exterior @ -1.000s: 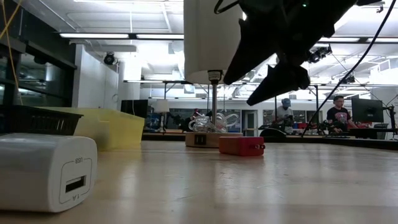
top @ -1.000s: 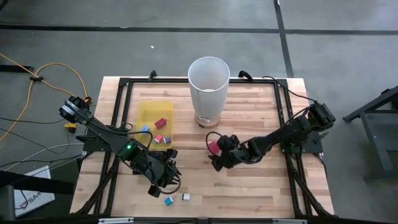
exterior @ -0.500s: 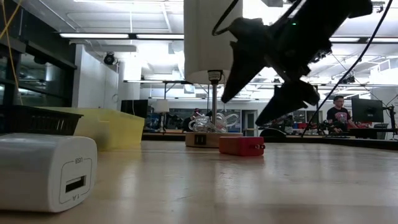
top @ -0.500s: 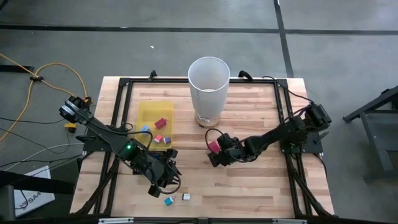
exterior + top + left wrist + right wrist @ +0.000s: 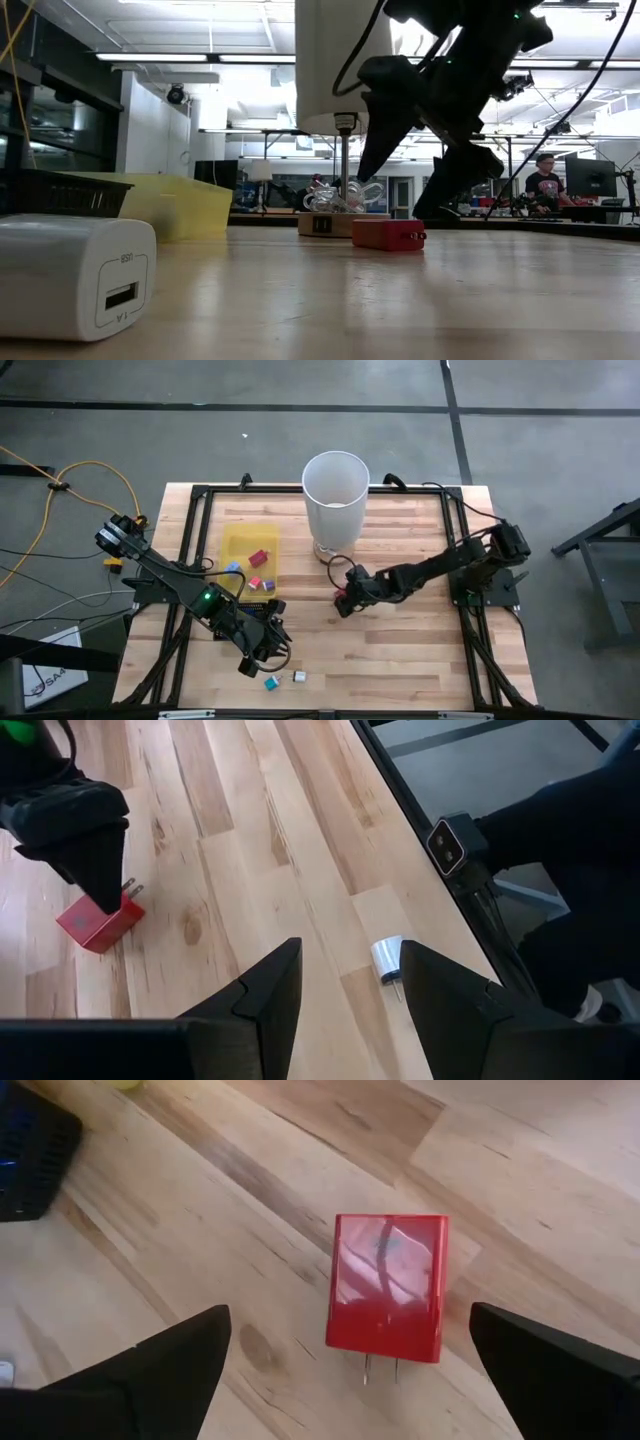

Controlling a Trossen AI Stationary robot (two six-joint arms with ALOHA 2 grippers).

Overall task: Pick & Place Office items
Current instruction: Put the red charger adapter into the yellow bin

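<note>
A small red plug block point(image 5: 388, 1287) lies flat on the wood with its two prongs toward my right wrist, also seen in the low view point(image 5: 388, 234). My right gripper point(image 5: 350, 1315) is open just above it point(image 5: 342, 603), one finger on each side and not touching. My left gripper point(image 5: 350, 948) is open near the table's near edge point(image 5: 266, 657). A white plug block point(image 5: 387, 958) lies just beyond its fingers. A teal piece point(image 5: 271, 682) sits beside the white one point(image 5: 298, 677). Red, blue and pink pieces rest in the yellow tray point(image 5: 240, 540).
The tall white lamp point(image 5: 336, 500) stands at the far middle of the table, just beyond the red block. A black mesh tray point(image 5: 258, 610) sits next to the yellow tray, under my left arm. Bare wood lies to the right of my right gripper. People show in the room behind point(image 5: 545, 180).
My right gripper has moved toward the table's far edge and come down toward the red plug block. Its open fingers now stand on either side of the block. The block has not moved.
</note>
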